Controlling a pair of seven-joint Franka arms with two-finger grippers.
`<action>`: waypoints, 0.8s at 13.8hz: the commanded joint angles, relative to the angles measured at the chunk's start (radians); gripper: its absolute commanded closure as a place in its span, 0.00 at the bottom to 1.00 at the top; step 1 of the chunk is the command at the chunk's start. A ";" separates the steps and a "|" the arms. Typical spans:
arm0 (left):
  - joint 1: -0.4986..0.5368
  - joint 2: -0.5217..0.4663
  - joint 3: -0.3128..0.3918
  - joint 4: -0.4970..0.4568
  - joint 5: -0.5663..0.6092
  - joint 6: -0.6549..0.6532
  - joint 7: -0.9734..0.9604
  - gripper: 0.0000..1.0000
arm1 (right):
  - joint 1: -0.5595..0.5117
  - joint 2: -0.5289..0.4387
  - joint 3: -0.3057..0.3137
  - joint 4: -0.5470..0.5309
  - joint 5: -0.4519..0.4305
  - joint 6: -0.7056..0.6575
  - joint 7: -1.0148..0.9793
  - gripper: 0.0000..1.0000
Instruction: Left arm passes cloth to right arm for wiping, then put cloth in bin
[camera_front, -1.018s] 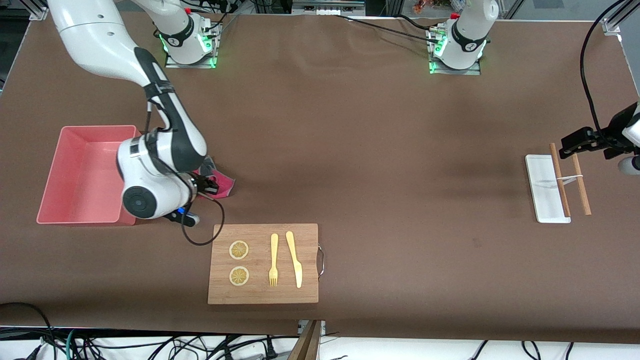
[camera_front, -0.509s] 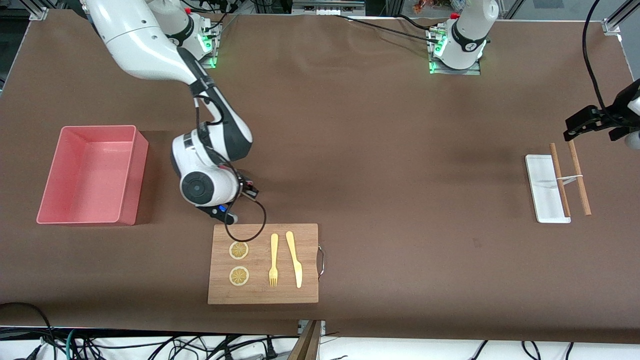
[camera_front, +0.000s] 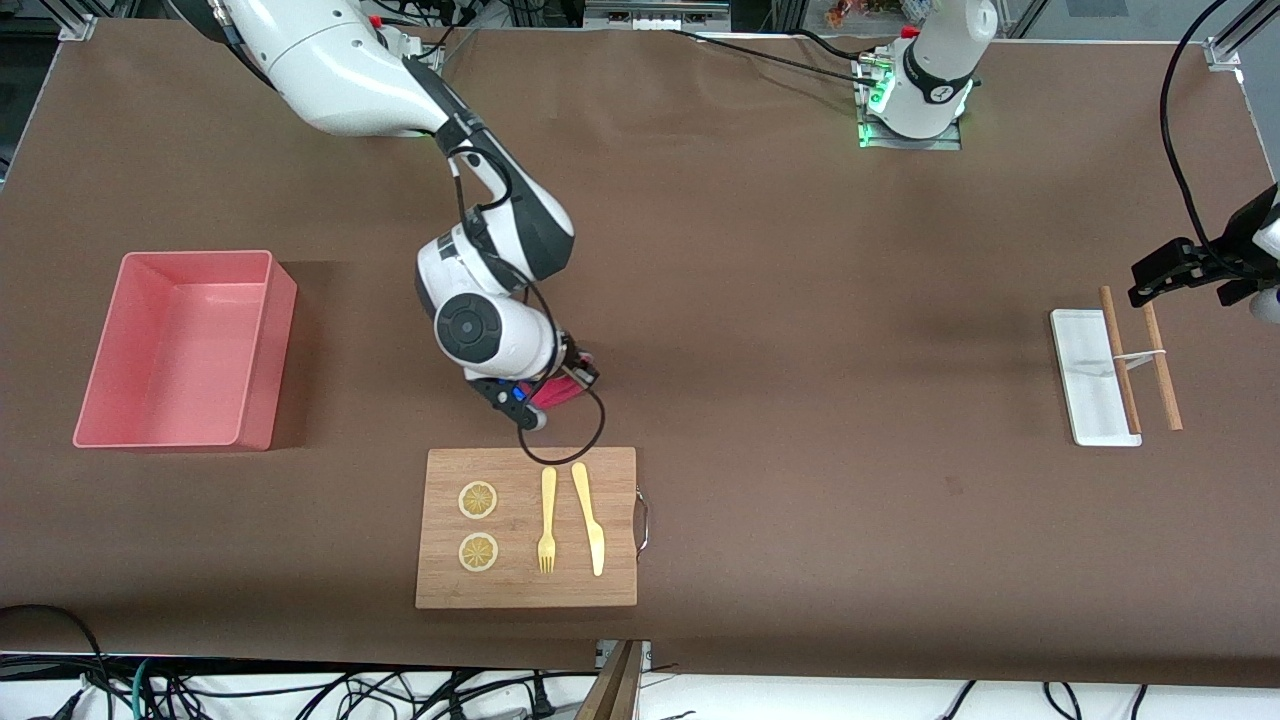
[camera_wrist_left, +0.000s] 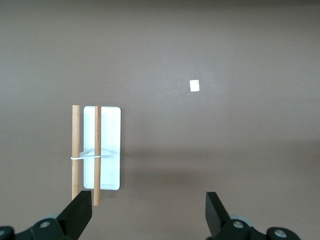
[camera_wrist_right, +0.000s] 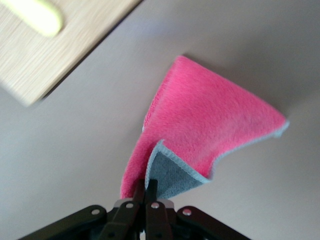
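**Cloth held low beside the cutting board**

The right end effector (camera_front: 572, 380) is clenched on the cloth (camera_wrist_right: 210, 130), which hangs pink face out (grey underside showing at the pinch) over the brown surface (camera_front: 800, 300), just beside the wooden cutting board (camera_front: 527, 527). The pink bin (camera_front: 180, 350) sits toward the right arm's end. The left end effector (camera_wrist_left: 148, 212) waits with fingers spread over the white tray (camera_wrist_left: 107, 150) and its sticks (camera_wrist_left: 75, 150).

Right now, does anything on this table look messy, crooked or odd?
Nothing is spilled or broken. One oddity: two thin wooden sticks, joined by a white band, lie half on the small flat white tray; one rests on it, the other on the brown table cover.
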 joint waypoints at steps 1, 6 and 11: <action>-0.014 0.023 0.036 -0.011 -0.004 0.069 0.007 0.00 | -0.006 0.012 0.034 0.036 0.071 0.021 0.035 1.00; -0.037 0.016 -0.025 0.004 0.046 -0.009 0.007 0.00 | -0.152 0.007 0.030 0.036 0.055 -0.239 -0.206 1.00; -0.039 0.012 -0.215 -0.005 0.053 -0.068 -0.181 0.00 | -0.266 0.007 -0.030 0.032 -0.011 -0.425 -0.473 1.00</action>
